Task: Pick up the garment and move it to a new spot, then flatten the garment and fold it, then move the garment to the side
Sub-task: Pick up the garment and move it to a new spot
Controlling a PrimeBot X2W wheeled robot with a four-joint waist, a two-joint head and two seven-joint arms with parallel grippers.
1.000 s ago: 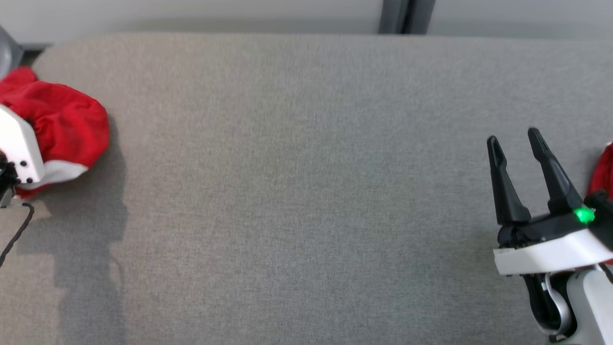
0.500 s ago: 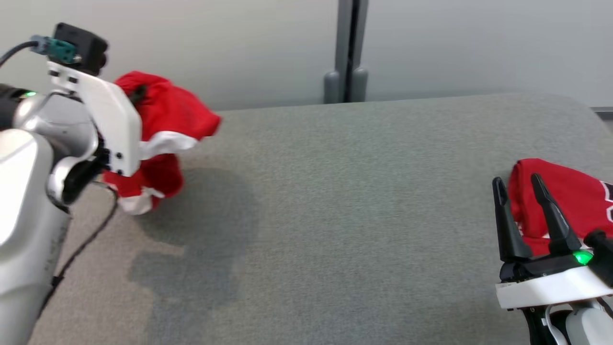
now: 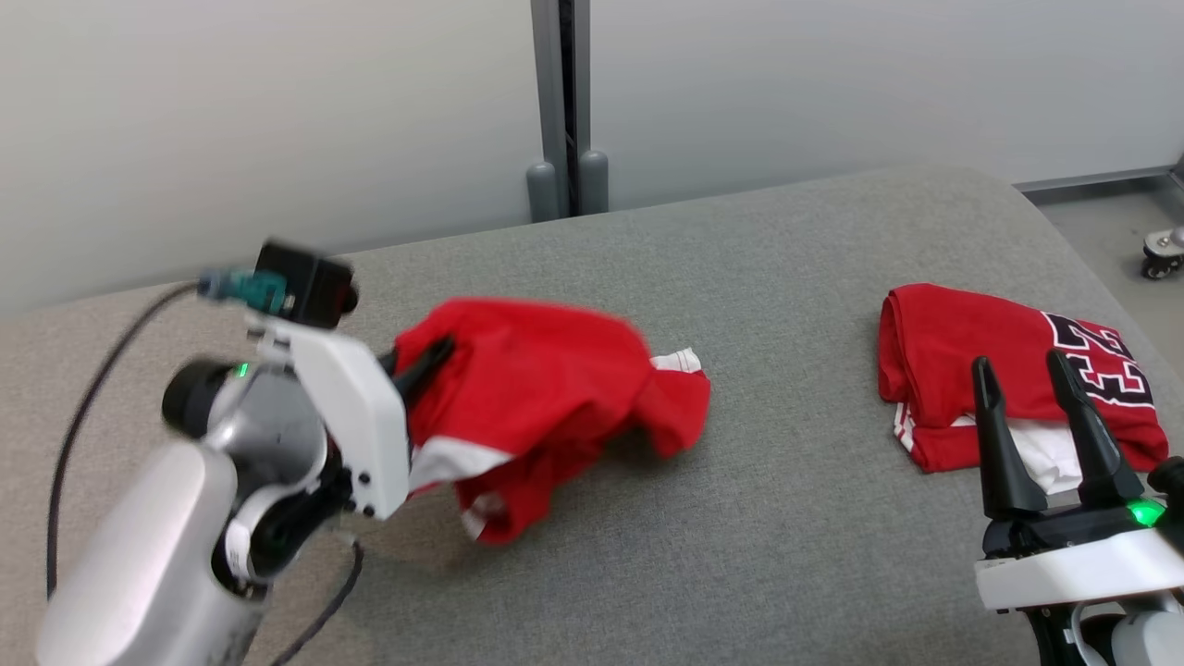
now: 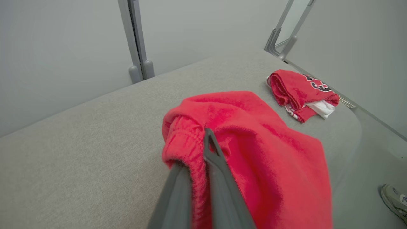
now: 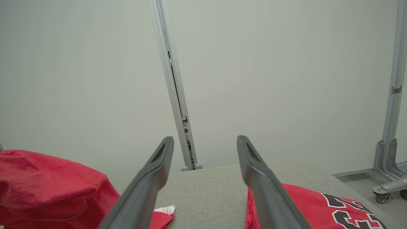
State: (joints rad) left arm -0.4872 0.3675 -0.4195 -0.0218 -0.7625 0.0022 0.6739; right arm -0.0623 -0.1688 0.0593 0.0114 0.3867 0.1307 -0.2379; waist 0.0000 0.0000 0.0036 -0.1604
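Grey upholstered bench (image 3: 758, 573): left gripper (image 4: 195, 149) clamps red shorts (image 3: 536, 388) by the waistband mid-bench; right gripper (image 3: 1017, 363) gapes near a folded jersey (image 3: 962, 333). Left wrist view adds a shoe (image 4: 394, 198).

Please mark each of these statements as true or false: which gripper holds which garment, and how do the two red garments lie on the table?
1. The left gripper is shut on the shorts. True.
2. The right gripper holds the jersey. False: it is open and holds nothing.
3. The jersey lies folded on the table. True.
4. The shorts lie spread flat. False: they are bunched up and hang from the left gripper.
5. The shorts lie on top of the jersey. False: bare table separates the two.
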